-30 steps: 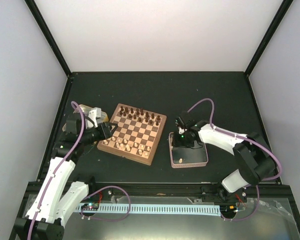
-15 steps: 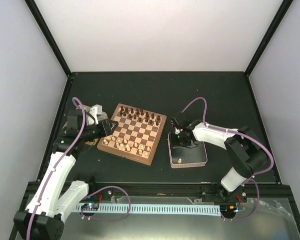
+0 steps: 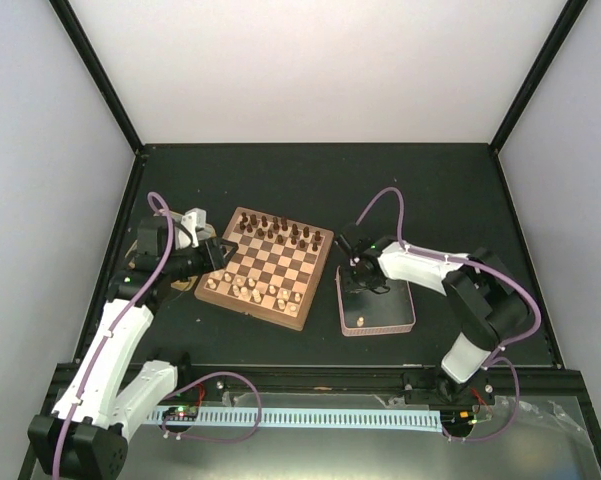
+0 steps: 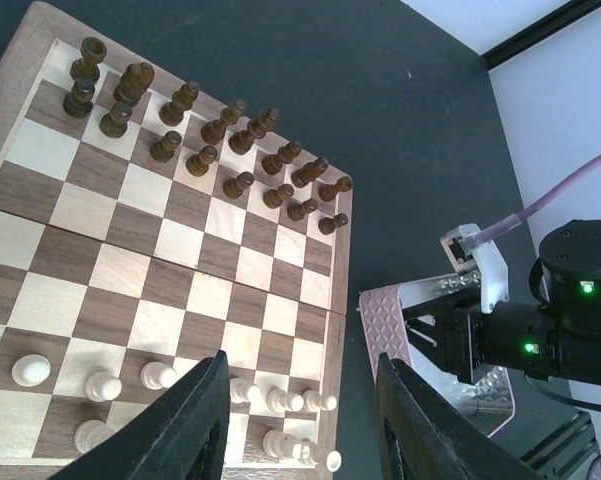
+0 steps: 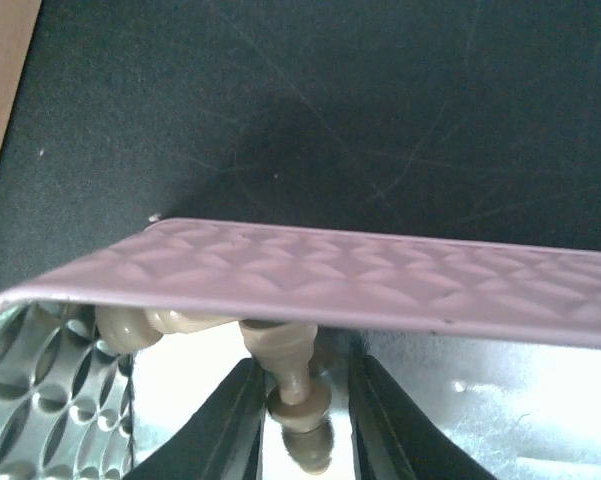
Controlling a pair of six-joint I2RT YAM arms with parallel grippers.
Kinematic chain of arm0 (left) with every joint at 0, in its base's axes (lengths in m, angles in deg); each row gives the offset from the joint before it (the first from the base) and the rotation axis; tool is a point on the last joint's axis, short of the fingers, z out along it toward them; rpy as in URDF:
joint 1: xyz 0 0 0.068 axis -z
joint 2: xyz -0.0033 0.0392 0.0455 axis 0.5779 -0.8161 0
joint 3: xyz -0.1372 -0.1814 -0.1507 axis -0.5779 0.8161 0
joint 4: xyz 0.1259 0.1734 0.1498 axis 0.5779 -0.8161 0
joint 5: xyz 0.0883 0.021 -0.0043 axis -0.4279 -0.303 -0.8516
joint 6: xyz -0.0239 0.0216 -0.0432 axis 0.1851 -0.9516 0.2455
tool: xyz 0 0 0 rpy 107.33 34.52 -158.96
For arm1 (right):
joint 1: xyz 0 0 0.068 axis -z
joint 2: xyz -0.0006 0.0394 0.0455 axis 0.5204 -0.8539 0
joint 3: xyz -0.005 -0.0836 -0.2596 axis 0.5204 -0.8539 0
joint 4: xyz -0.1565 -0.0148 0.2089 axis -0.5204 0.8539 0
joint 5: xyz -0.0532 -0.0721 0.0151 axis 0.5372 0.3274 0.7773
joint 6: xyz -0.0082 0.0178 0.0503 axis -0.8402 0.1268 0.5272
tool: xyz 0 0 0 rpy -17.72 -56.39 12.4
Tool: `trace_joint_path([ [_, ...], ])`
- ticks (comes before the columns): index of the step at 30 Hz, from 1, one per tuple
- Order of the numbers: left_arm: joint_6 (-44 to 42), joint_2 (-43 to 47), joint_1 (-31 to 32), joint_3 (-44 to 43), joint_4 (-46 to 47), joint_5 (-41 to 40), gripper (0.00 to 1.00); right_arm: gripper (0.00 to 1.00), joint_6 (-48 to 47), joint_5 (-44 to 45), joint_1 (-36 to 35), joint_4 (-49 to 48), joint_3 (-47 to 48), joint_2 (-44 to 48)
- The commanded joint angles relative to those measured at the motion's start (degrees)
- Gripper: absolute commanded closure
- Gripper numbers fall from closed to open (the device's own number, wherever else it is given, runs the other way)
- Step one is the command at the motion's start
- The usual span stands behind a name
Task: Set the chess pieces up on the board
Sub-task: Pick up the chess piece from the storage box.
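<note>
While my right gripper [image 5: 305, 365] reaches down into the metal tin [image 5: 380, 285], its two fingers [image 5: 242, 410] stand narrowly apart, one on either side of a single pale piece [image 5: 296, 385]. That piece sits upright between them, its slim neck centred in the gap. Whether the pads actually press on it cannot be told from the wrist view. More of the chess pieces [image 5: 130, 325] lie heaped just beyond it, partly hidden under the tin's embossed mauve rim. From above, the right gripper [image 3: 355, 275] is over the far left part of the tin [image 3: 380, 330], which rests on the dark table [image 3: 430, 200] just to the right of the board [image 3: 270, 268], close to it but apart. One further pale piece lies loose near the tin's near wall.

My left gripper [image 4: 302, 358] hovers over the left edge of the board [image 4: 180, 240] with its jaws moderately wide and nothing between them. Directly beneath it, pale chess pieces [image 4: 102, 385] stand on the near rows of the board. The dark chessmen [image 4: 210, 130] fill the two far rows, well apart from both grippers. From above, the left gripper [image 3: 220, 255] points across the board toward the tin.
</note>
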Motion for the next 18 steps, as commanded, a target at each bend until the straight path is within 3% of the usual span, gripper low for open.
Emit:
trace_joint_path([
  [1,-0.1,-0.6,0.2,-2.4,1.4,0.7,0.58,0.81,-0.9,3.2,-1.0,2.5,-0.7,-2.9],
  [5,0.4,0.0,0.5,-1.1,2.7,1.9,0.58,0.95,1.0,3.8,-0.9,1.6,-3.1,0.0],
  [12,4.3,3.4,5.1,3.9,9.9,2.0,0.54,0.97,11.0,-1.3,-0.9,-5.4,-9.9,15.4],
  [18,7.5,5.4,16.4,8.8,19.7,-5.0,0.45,0.96,27.8,-8.0,-1.0,-12.6,-14.2,30.2],
])
